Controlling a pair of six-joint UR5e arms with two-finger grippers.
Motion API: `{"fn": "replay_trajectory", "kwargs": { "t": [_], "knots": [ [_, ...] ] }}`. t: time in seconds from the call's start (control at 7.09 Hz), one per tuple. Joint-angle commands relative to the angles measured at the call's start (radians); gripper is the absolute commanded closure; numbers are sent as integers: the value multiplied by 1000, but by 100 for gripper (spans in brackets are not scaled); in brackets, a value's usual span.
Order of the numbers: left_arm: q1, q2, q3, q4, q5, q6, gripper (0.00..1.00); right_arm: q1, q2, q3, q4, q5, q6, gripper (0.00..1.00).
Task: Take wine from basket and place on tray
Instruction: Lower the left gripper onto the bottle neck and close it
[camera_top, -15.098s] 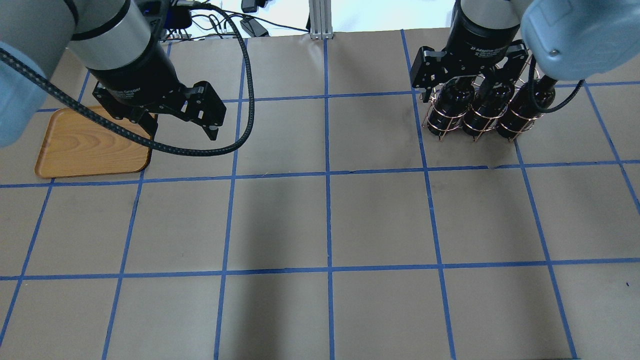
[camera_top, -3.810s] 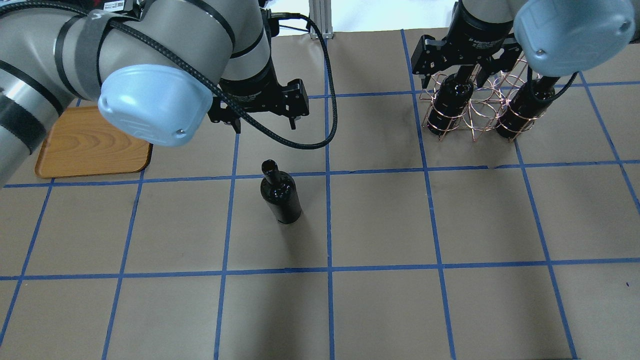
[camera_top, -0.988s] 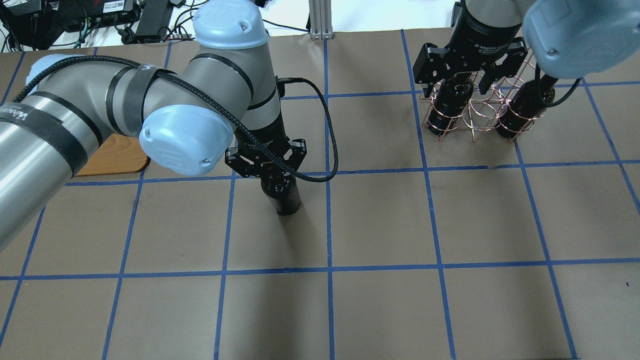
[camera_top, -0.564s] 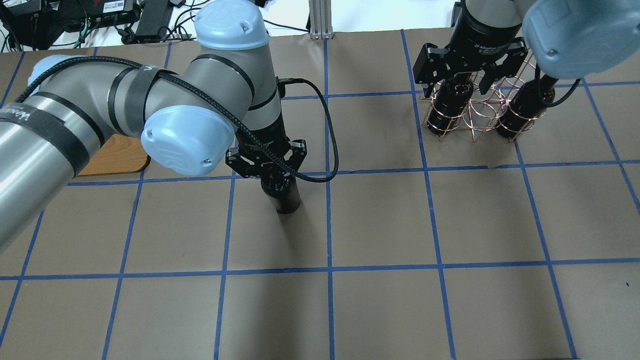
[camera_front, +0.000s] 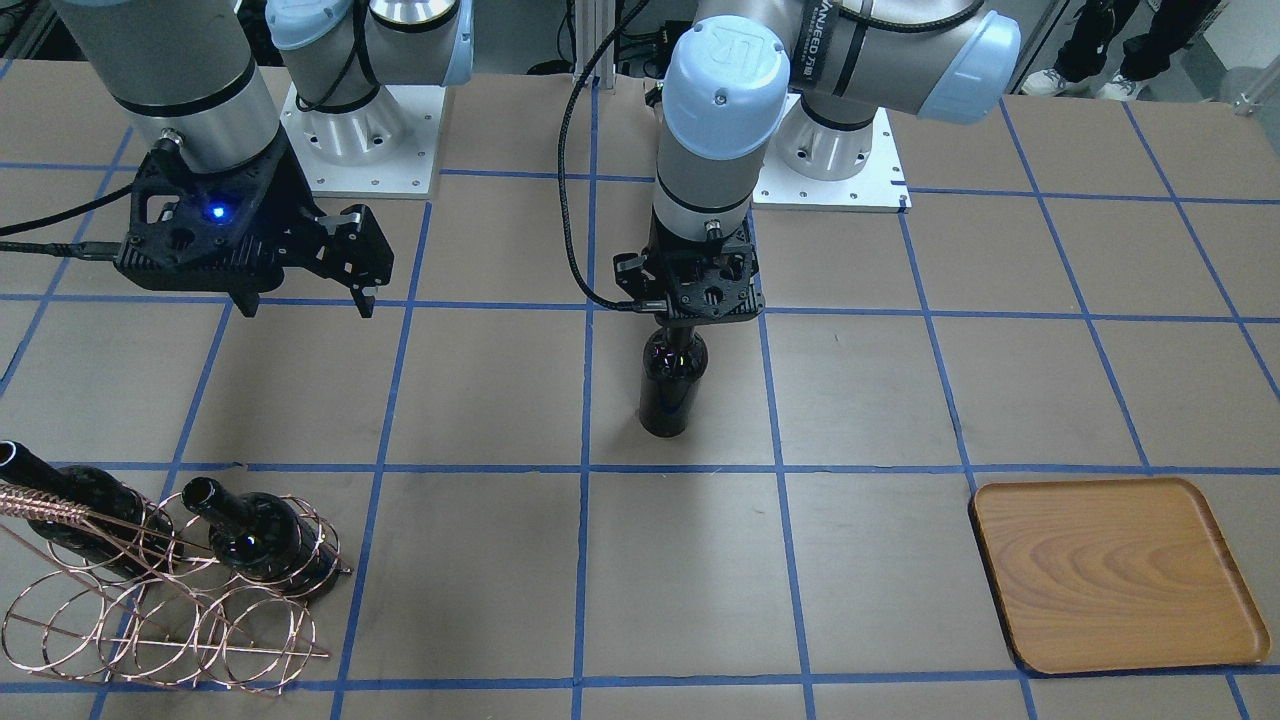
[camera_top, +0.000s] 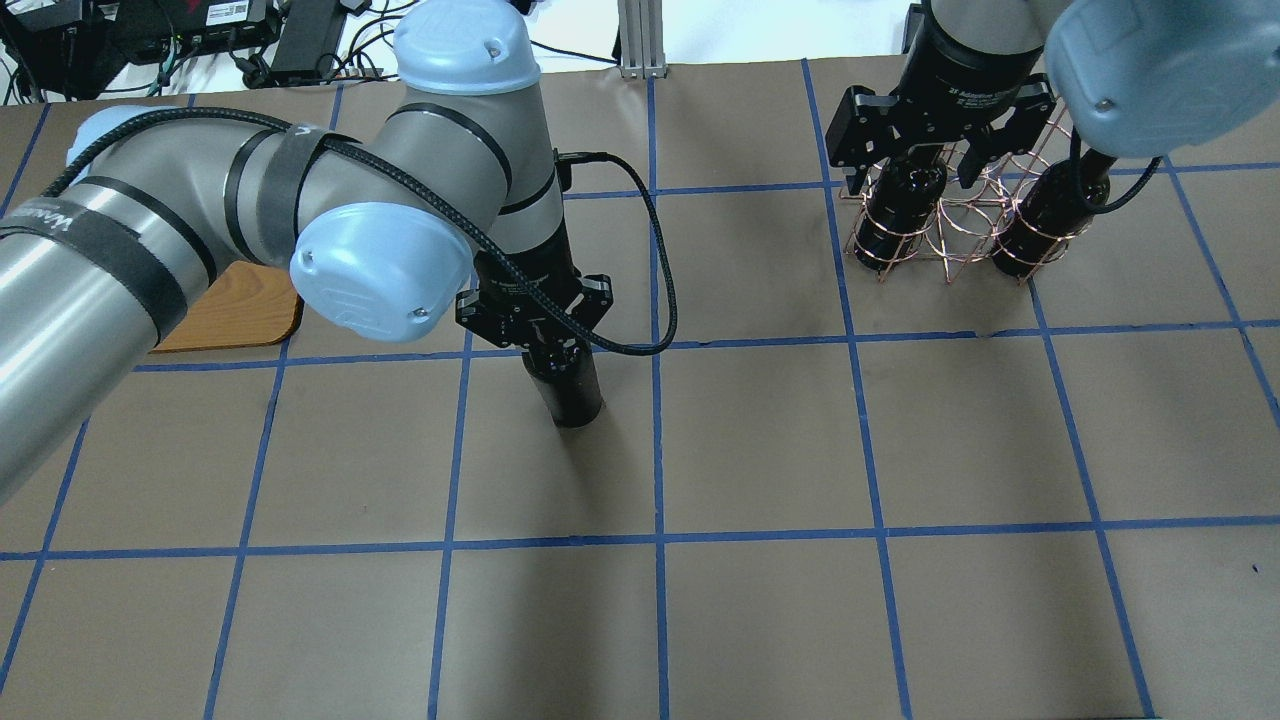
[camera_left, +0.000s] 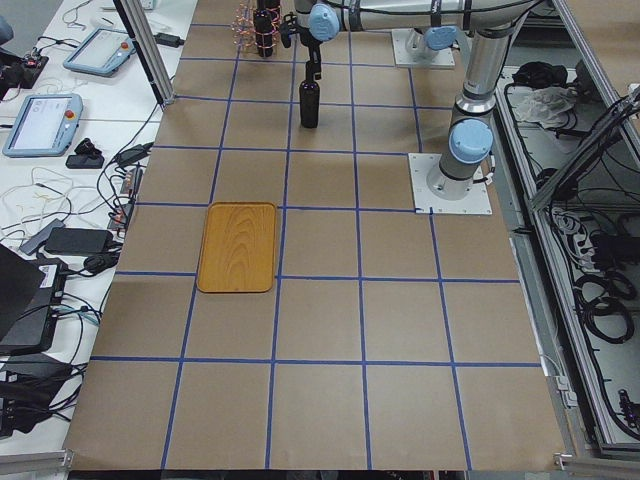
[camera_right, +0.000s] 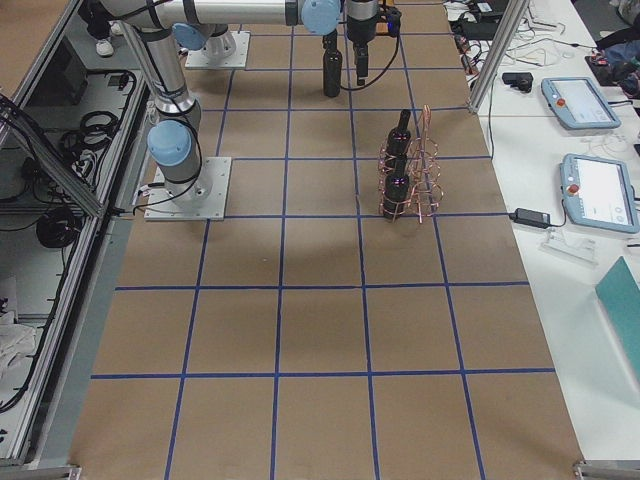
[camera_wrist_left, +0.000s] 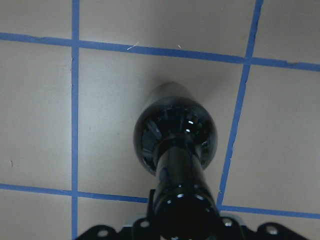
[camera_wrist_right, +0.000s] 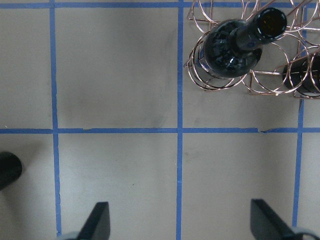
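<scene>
One near-black wine bottle stands upright near the table's middle, also in the overhead view. My left gripper comes straight down and is opening around its neck; the left wrist view shows the bottle right under the fingers. The copper wire basket holds two more bottles in its outer rings; its middle ring is empty. My right gripper hovers open and empty above the basket. The wooden tray lies empty on my left, partly hidden by the left arm in the overhead view.
The table is covered in brown paper with a blue tape grid. The arm bases are bolted at the robot's edge. Tablets and cables lie on side benches off the table.
Over the last second the left gripper has begun to open around the bottle's neck and the arm has shifted slightly. Earlier, the bottle stood free and the left gripper came down over it. The right arm has held still.
</scene>
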Motion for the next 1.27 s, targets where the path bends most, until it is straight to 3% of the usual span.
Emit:
{"fn": "replay_trajectory", "kwargs": {
  "t": [0.0, 0.14, 0.28, 0.71, 1.13],
  "knots": [
    [1, -2, 0, 11, 1, 3, 41, 0, 0, 0, -4, 4, 1, 0],
    [4, -4, 0, 55, 1, 4, 30, 0, 0, 0, -8, 5, 2, 0],
    [5, 1, 2, 107, 8, 3, 26, 0, 0, 0, -7, 4, 2, 0],
    [25, -11, -9, 111, 9, 32, 27, -2, 2, 0, -11, -8, -2, 0],
    [24, -8, -12, 96, 6, 21, 37, -2, 0, 0, -13, -10, -9, 0]
  ]
}}
